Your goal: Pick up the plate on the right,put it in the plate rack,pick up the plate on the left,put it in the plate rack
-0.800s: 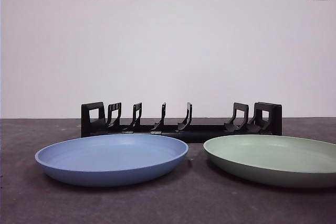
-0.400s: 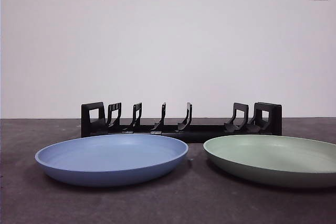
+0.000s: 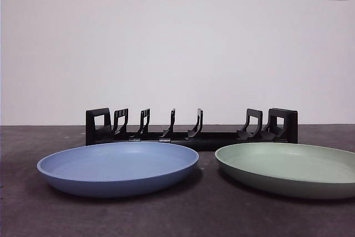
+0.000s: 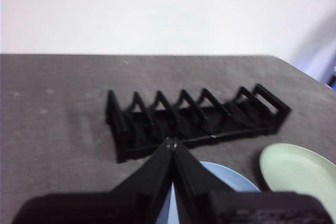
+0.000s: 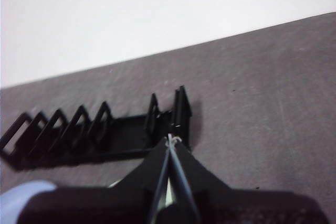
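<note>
We see the plate rack (image 3: 191, 127) standing on the table (image 3: 199, 215) with nothing between its prongs. In front of it lie the blue plate (image 3: 117, 167) on the left and the green plate (image 3: 288, 169) on the right, both bare inside. The left gripper (image 4: 171, 144) and right gripper (image 5: 171, 139) hang above, each with jaws pressed together.

The right gripper (image 5: 169, 139) — its two black jaws pressed together at the tips — hangs above the dark desk (image 5: 262, 103), pointing toward one blocky end of the plate rack (image 5: 100, 129), whose prongs stand empty.
</note>
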Tool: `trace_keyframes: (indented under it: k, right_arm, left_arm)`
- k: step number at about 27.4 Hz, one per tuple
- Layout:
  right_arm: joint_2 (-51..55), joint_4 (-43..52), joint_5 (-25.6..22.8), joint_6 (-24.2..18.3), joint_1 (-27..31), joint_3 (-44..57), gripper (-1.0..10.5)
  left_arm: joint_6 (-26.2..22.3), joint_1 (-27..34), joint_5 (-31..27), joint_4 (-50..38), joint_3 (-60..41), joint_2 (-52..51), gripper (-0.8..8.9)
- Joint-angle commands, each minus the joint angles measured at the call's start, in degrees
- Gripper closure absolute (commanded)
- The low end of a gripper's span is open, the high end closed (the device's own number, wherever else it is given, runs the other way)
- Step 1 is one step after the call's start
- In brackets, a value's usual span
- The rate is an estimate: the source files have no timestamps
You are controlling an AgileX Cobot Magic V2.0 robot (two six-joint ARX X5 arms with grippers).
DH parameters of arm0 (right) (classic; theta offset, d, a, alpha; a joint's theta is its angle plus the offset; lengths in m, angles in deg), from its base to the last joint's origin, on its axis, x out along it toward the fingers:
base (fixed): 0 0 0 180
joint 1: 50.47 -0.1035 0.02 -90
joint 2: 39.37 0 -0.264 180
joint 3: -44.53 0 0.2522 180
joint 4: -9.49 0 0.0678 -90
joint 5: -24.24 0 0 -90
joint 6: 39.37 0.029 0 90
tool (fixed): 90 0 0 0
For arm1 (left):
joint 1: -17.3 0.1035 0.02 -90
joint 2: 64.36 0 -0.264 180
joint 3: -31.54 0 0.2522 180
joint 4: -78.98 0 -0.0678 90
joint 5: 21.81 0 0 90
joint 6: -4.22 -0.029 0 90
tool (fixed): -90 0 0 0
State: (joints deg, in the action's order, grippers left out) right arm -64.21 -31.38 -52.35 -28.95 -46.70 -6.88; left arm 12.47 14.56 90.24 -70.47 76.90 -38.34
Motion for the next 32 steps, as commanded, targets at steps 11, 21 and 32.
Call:
trace_keyframes:
  k: [11,21,32]
  right_arm:
    - [-17.0,-24.4,4.2,-15.4,-0.1,-23.0,9.6]
    - [-18.5,-25.9,6.6,-15.1,-0.1,-23.7,8.5]
    - [-19.8,-27.4,7.8,-12.1,-0.1,-23.7,3.2]
  left_arm:
    - [-11.6,-0.1,9.6,18.7,21.2,11.7,8.20]
    - [-11.9,-2.6,9.5,21.2,24.1,13.4,6.35]
    - [-22.5,-9.3,9.9,20.8,24.1,13.5,1.03]
